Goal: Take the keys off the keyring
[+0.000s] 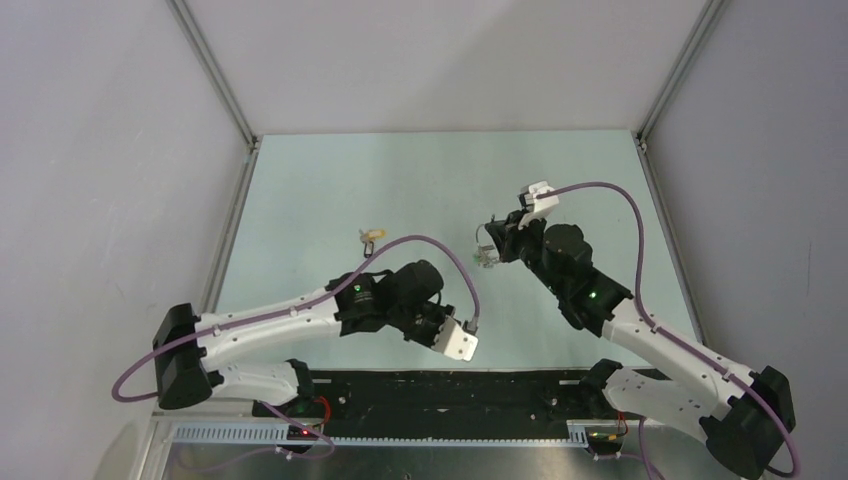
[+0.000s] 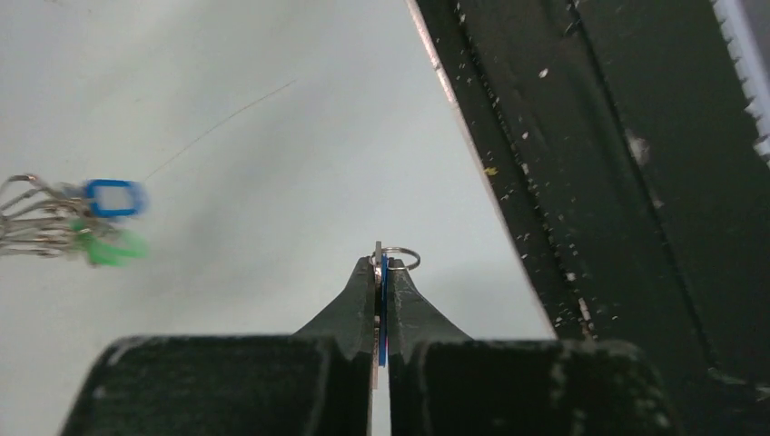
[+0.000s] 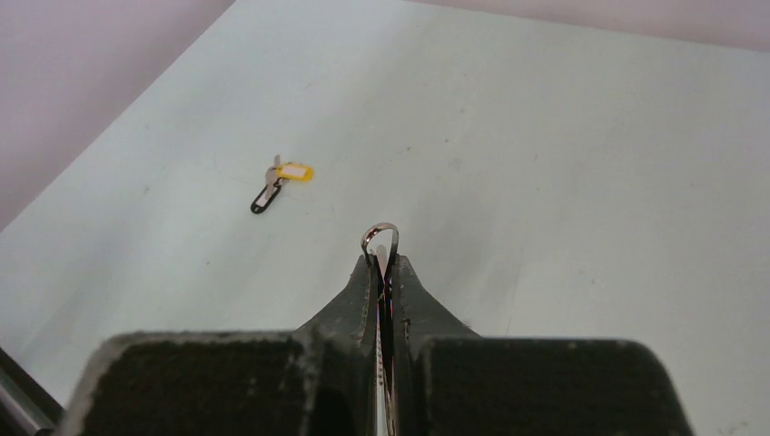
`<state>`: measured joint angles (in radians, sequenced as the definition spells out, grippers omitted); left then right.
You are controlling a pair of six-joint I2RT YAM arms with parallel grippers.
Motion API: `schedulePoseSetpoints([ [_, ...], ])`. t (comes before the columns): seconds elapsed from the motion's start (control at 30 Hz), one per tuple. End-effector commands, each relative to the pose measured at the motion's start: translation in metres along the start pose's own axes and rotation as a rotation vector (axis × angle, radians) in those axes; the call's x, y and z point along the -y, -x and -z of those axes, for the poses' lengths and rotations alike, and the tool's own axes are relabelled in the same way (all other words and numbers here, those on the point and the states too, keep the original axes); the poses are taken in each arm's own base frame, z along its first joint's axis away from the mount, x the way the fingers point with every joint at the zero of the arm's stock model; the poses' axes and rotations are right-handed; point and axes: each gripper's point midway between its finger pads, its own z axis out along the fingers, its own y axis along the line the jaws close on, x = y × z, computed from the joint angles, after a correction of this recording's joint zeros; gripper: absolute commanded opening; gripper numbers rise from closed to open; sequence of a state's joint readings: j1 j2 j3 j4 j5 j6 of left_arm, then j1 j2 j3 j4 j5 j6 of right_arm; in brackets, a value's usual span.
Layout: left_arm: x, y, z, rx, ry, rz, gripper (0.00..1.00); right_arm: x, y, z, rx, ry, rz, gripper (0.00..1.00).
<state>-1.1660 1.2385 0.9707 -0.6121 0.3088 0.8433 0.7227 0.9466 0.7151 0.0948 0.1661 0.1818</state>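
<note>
The left arm (image 1: 265, 320), at lower left, and the right arm (image 1: 670, 355), at lower right, share one build: white link shells between bulky black joint housings. A purple cable (image 1: 450, 246) loops loosely along each. Each arm has a small green light (image 1: 357, 291) on a black joint and a white block at the wrist (image 1: 460, 343). The left gripper (image 2: 380, 265) and right gripper (image 3: 385, 263) have matte black fingers (image 2: 350, 313), tapering to narrow tips and flecked with pale dust.

One blue-headed key (image 2: 384, 318) stands edge-on at lower centre of the left wrist view, clamped in the left gripper (image 2: 381, 272), with a small silver loop (image 2: 406, 259) at its tip. Well apart at the left edge, blurred, the keyring (image 2: 27, 218) carries a blue head (image 2: 113, 198) and green heads (image 2: 113, 247).
</note>
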Motion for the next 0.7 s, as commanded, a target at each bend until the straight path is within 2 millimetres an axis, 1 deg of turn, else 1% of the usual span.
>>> schedulePoseSetpoints([
  [0.0,-0.015,0.027,0.016,0.126,0.027,0.234,0.00,0.001,0.045,0.004,0.145,-0.024,0.029,0.00],
  [0.03,-0.036,0.022,0.021,0.132,0.095,0.304,0.00,0.005,0.043,0.005,0.143,-0.041,0.032,0.00],
  [0.07,-0.046,0.017,0.024,0.125,0.145,0.431,0.00,0.007,0.040,0.006,0.135,-0.051,0.035,0.00],
  [0.1,-0.068,0.005,0.031,0.127,0.226,0.518,0.00,0.011,0.039,0.008,0.137,-0.070,0.039,0.00],
  [0.13,-0.079,-0.005,0.035,0.123,0.287,0.651,0.00,0.014,0.038,0.009,0.131,-0.084,0.042,0.00],
  [0.17,-0.096,-0.021,0.042,0.129,0.360,0.735,0.02,0.019,0.037,0.012,0.133,-0.106,0.044,0.00],
  [0.2,-0.105,-0.032,0.046,0.133,0.419,0.853,0.04,0.021,0.035,0.013,0.127,-0.115,0.049,0.00],
  [0.23,-0.119,-0.054,0.054,0.132,0.504,0.934,0.07,0.024,0.036,0.016,0.132,-0.125,0.055,0.00],
  [0.27,-0.132,-0.078,0.063,0.142,0.605,1.059,0.09,0.025,0.036,0.018,0.131,-0.131,0.058,0.00],
  [0.3,-0.138,-0.088,0.066,0.164,0.646,1.143,0.10,0.027,0.037,0.020,0.136,-0.137,0.061,0.00],
  [0.33,-0.147,-0.109,0.073,0.181,0.724,1.191,0.13,0.027,0.038,0.022,0.137,-0.136,0.063,0.00],
  [0.37,-0.152,-0.120,0.076,0.200,0.765,1.245,0.13,0.027,0.040,0.024,0.142,-0.134,0.064,0.00],
  [0.4,-0.160,-0.141,0.084,0.220,0.848,1.274,0.14,0.027,0.040,0.025,0.145,-0.133,0.065,0.00],
  [0.43,-0.171,-0.148,0.088,0.272,0.899,1.296,0.14,0.026,0.042,0.027,0.149,-0.125,0.067,0.00],
  [0.47,-0.176,-0.168,0.096,0.286,0.959,1.326,0.15,0.025,0.043,0.027,0.152,-0.120,0.068,0.00],
  [0.5,-0.178,-0.181,0.093,0.288,0.976,1.365,0.15,0.024,0.044,0.028,0.156,-0.112,0.068,0.00],
  [0.53,-0.186,-0.193,0.101,0.303,1.026,1.373,0.15,0.023,0.045,0.029,0.158,-0.107,0.070,0.00],
  [0.57,-0.187,-0.206,0.095,0.281,1.031,1.398,0.15,0.022,0.046,0.030,0.162,-0.100,0.070,0.00],
  [0.6,-0.193,-0.221,0.094,0.263,1.063,1.415,0.15,0.021,0.048,0.032,0.167,-0.096,0.072,0.00],
  [0.63,-0.196,-0.229,0.093,0.251,1.082,1.424,0.15,0.021,0.048,0.032,0.166,-0.095,0.073,0.00],
  [0.67,-0.201,-0.242,0.091,0.238,1.094,1.440,0.14,0.021,0.049,0.033,0.169,-0.095,0.077,0.00],
])
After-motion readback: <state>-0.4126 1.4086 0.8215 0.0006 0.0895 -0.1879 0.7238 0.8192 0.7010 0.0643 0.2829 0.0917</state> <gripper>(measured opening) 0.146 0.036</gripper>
